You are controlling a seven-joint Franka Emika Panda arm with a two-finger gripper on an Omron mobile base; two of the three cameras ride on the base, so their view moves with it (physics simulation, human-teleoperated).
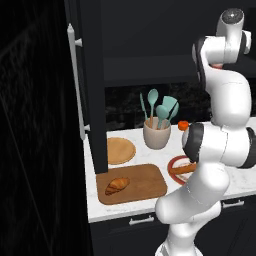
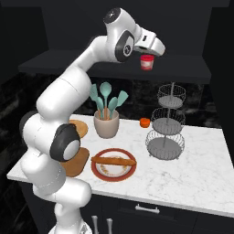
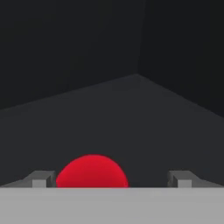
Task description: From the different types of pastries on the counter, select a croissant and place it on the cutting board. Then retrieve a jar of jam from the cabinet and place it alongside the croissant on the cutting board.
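Note:
The croissant [image 1: 117, 185] lies on the left part of the wooden cutting board [image 1: 140, 181], which sits at the counter's [image 1: 150, 205] front edge. The arm reaches up to the dark shelf [image 2: 91, 61] of the cabinet, whose door [image 1: 92, 100] stands open. The jar of jam [image 2: 146, 62], red-lidded, stands on that shelf just under my gripper [image 2: 154, 51]. In the hand view the red lid [image 3: 92, 171] shows low between the two fingertips [image 3: 41, 179], closer to the left one. My gripper [image 3: 111, 179] is open and apart from the jar. A long brown pastry stick [image 2: 114, 161] lies on a red plate.
A round tan plate [image 1: 120, 150] sits behind the board. A cup of teal utensils [image 2: 106, 119], a small orange object [image 2: 145, 122] and a three-tier wire stand [image 2: 167, 123] occupy the back of the counter. The cabinet door's silver handle [image 1: 77, 85] stands at the left.

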